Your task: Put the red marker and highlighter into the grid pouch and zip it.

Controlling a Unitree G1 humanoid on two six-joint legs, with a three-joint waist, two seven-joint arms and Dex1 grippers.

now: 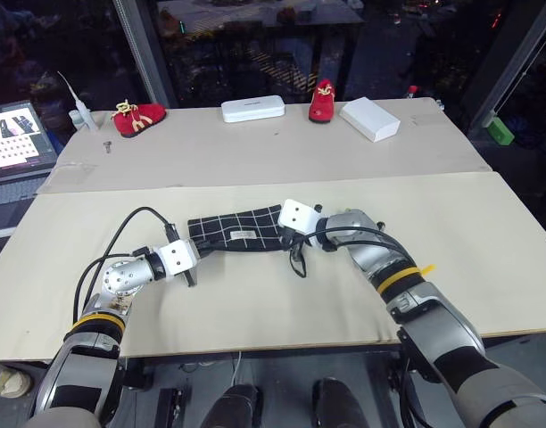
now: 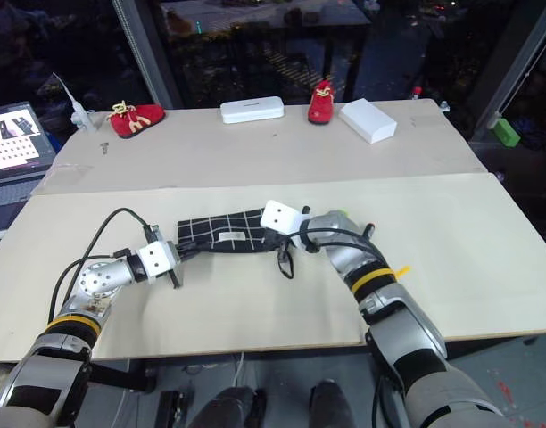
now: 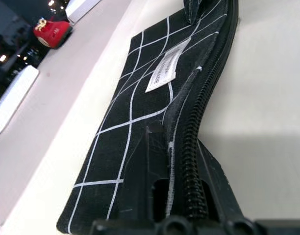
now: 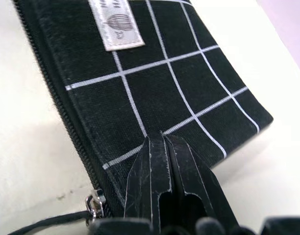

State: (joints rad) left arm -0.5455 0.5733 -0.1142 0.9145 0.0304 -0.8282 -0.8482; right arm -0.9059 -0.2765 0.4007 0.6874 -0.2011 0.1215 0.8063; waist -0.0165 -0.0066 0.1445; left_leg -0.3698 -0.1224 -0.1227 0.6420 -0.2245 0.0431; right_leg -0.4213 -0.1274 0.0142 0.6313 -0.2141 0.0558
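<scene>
Left wrist view: black fingers pressed together on one short end of the grid pouch, clamping fabric and zipper tape right at the seam. Probably anchors that end so the zipper line stays taut.

Opposite end, seen from the right wrist: fingers likewise closed tight, pinching the pouch corner just beside the metal slider and its black cord. Grips cloth, not the pull itself.

From the head: left gripper and right gripper at either end of the pouch, stretching it between them near the front middle of the table. Right end looks slightly raised, with the cord dangling free below. Reads as bracing for the zip step; cannot tell whether anything lies inside.

Farther back, well apart from the work: two white boxes, two red shoe-shaped objects, and a laptop off the left edge.
</scene>
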